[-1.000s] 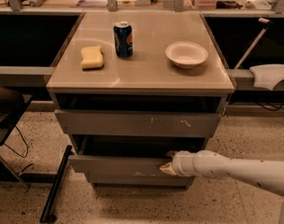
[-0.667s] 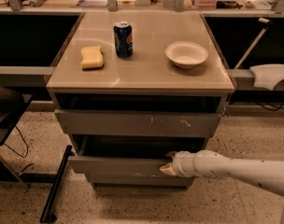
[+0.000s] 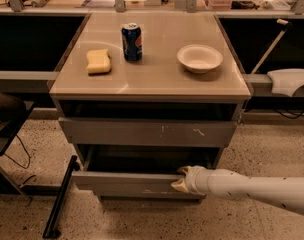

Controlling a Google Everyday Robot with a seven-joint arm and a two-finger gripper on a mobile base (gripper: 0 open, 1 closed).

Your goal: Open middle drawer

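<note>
The middle drawer [image 3: 127,182] is the grey flat front low on the cabinet. It stands pulled out a little, with a dark gap above it. My gripper [image 3: 179,179] comes in from the right on a white arm. It sits at the right end of that front's top edge, one finger behind the front and one before it, closed on the panel. Above is the larger front with pale scratch marks [image 3: 147,132], also slightly out.
On the cabinet top [image 3: 157,81] are a yellow sponge [image 3: 98,61], a blue soda can [image 3: 132,42] and a white bowl [image 3: 200,58]. A black bar [image 3: 59,199] leans on the floor at the left. Dark shelving flanks both sides.
</note>
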